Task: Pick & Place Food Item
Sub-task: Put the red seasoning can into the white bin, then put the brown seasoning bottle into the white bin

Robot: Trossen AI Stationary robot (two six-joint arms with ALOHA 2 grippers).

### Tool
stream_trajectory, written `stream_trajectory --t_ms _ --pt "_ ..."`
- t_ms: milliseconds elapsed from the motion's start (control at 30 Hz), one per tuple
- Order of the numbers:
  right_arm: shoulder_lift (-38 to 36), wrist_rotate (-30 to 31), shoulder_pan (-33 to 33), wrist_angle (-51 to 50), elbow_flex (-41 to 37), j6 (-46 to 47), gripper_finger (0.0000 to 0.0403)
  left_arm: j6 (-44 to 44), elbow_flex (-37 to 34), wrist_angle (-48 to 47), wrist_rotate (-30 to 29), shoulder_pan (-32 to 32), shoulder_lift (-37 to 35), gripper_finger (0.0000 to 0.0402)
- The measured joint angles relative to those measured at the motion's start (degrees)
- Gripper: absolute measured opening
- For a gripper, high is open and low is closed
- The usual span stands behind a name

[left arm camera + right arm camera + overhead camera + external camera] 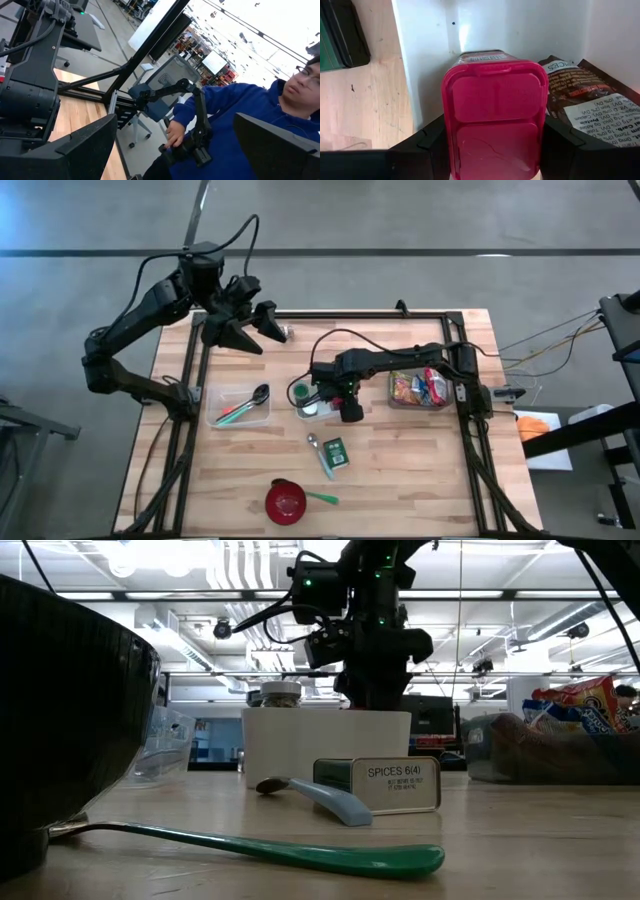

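A container with a pink flip lid (492, 112) stands upright inside a white bin (309, 408) near the table's middle, with my right gripper (492, 150) shut on it from above. A brown printed packet (585, 100) lies in the same bin beside it. In the low view the right gripper (375, 675) reaches down behind the white bin's wall (325, 745). My left gripper (250, 328) hangs open and level, high over the table's far left, touching nothing. My right gripper pinches the pink-lidded container between its two fingers (427, 145), one on each of two opposite sides just under the lid (451, 150). The fingers point straight down. The container stays upright within the bin; the lid hides whether its base rests on the bin's floor.
A clear bin of snack packets (420, 388) sits to the right and a clear tray with spoons (240, 406) to the left. A green spice tin (336, 452), a pale spoon (320, 455), a red bowl (285, 501) and a green spoon (322, 498) lie nearer. A small jar (285, 333) stands far back. A person (250, 115) sits beyond the table.
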Motion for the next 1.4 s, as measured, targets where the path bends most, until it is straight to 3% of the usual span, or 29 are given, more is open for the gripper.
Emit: stream_trajectory --t_ms 367,667,967,1100,1400 --pt "0.15 1.64 -0.27 0.64 -1.89 1.73 0.0320 -0.02 0.00 -0.01 0.00 0.00 0.00 0.0400" --pt "-0.36 1.38 0.04 -1.70 -0.40 4.04 0.0330 -0.02 0.00 -0.37 -0.01 -0.02 0.00 0.0400" --pt "-6.93 0.92 1.85 -2.15 0.68 6.62 0.0331 -0.02 0.00 -0.52 -0.02 -0.02 0.00 0.0400" --pt "-11.26 0.56 2.76 -2.22 0.63 13.98 0.0331 0.00 0.00 -1.59 0.00 -0.09 -0.02 0.0400" --pt "-19.29 1.57 6.85 -1.26 0.48 45.25 0.0331 0.20 0.00 -6.49 -0.02 -0.09 -0.02 0.0400"
